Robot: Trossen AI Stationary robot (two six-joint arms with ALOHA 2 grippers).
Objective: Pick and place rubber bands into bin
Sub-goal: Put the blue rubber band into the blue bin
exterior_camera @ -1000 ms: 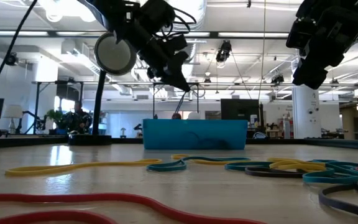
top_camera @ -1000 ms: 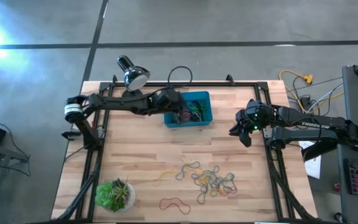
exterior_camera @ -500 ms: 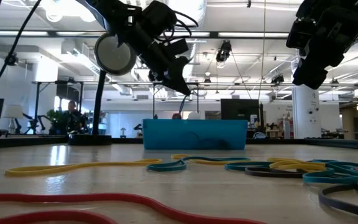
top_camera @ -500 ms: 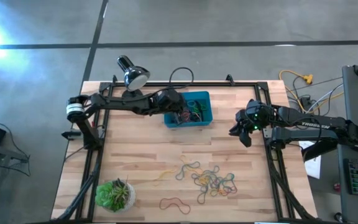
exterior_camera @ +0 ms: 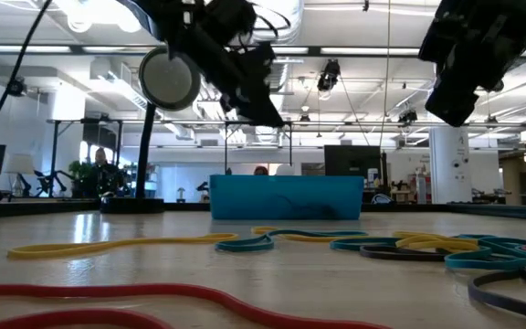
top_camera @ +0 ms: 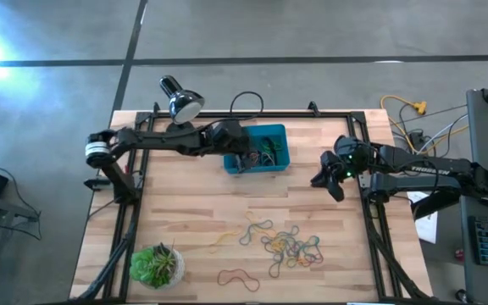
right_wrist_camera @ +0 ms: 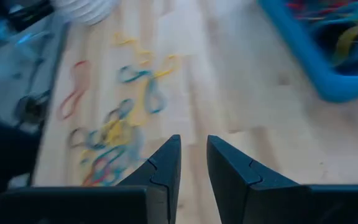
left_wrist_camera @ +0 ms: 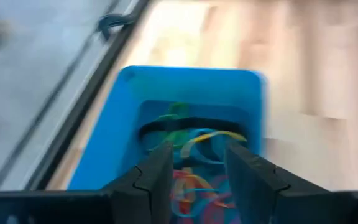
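The teal-blue bin (top_camera: 281,132) stands at the far middle of the table and holds several coloured rubber bands (left_wrist_camera: 197,140). My left gripper (top_camera: 241,158) hovers above the bin's left part, open, with nothing between its fingers (left_wrist_camera: 197,163). More rubber bands (top_camera: 291,246) lie loose in a tangle on the wood near the front edge, and they show close up in the low view (exterior_camera: 382,244). My right gripper (top_camera: 332,185) hangs in the air by the table's right side, fingers (right_wrist_camera: 194,155) slightly apart and empty.
A desk lamp (top_camera: 180,100) stands at the far left, close behind my left arm. A potted plant (top_camera: 157,264) sits at the near left corner. A lone red band (top_camera: 237,277) and a yellow band (top_camera: 221,240) lie apart from the tangle. Black frame rails (top_camera: 134,212) border the table.
My left gripper has barely moved above the bin.
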